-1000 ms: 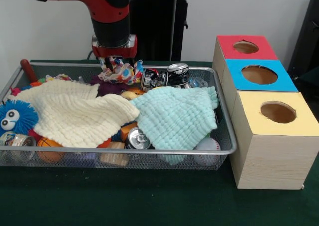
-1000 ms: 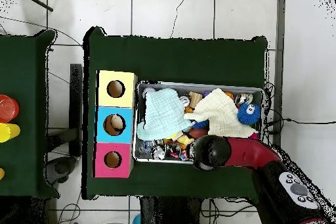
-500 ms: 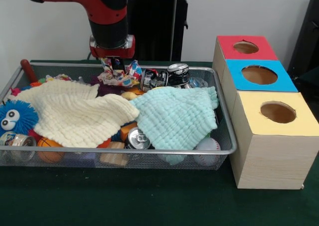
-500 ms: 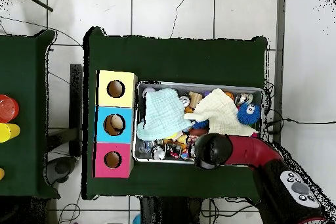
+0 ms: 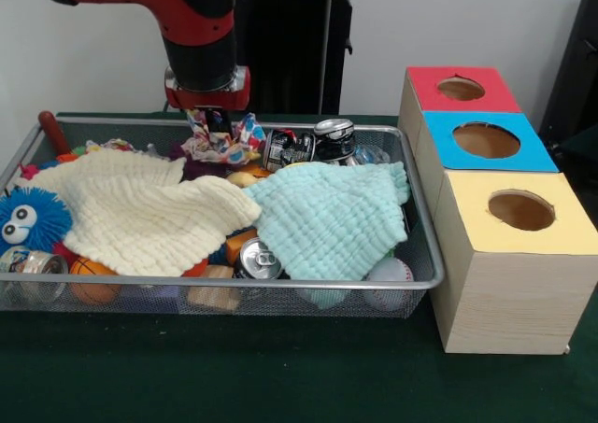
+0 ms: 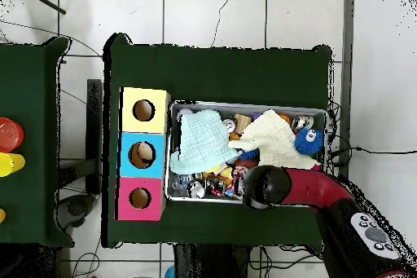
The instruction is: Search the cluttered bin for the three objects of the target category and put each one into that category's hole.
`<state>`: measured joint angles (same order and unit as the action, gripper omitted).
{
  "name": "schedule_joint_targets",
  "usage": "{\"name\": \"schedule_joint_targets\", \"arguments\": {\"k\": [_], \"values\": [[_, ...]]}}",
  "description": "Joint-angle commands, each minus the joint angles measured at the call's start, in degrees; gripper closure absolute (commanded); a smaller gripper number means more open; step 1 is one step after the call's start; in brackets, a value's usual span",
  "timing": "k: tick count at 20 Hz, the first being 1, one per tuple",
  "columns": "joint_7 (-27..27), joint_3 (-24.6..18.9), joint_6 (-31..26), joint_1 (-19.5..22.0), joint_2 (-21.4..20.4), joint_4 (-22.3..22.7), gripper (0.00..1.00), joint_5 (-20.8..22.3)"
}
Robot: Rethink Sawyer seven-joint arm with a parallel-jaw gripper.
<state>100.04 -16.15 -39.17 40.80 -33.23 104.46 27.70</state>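
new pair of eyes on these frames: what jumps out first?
The red arm, whose gripper holds a multicoloured crumpled cloth at the wire bin's far edge. Next, the cream cloth and mint cloth draped over the clutter, with a blue googly-eyed fuzzy ball at the left end. Right of the bin stand the red, blue and yellow holed boxes.

Cloths (image 5: 234, 213) in bin (image 5: 425, 255), boxes (image 5: 495, 208) beside.
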Motion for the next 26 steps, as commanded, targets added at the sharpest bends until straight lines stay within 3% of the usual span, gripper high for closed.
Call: {"name": "schedule_joint_targets", "arguments": {"k": [1, 8, 11, 18, 26], "values": [[-1.79, -6.99, 9.09, 3.07, -2.07, 2.50, 1.00, -0.13], [-2.92, -20.83, 12.61, 12.20, -17.66, 15.37, 1.00, -7.55], [-3.23, -25.17, 12.26, 15.02, -22.29, 18.78, 1.00, -10.21], [-3.75, -29.45, 8.30, 17.46, -28.44, 21.73, 1.00, -14.94], [-1.18, -32.74, 9.30, 17.72, -32.26, 22.64, 1.00, -19.69]]}}
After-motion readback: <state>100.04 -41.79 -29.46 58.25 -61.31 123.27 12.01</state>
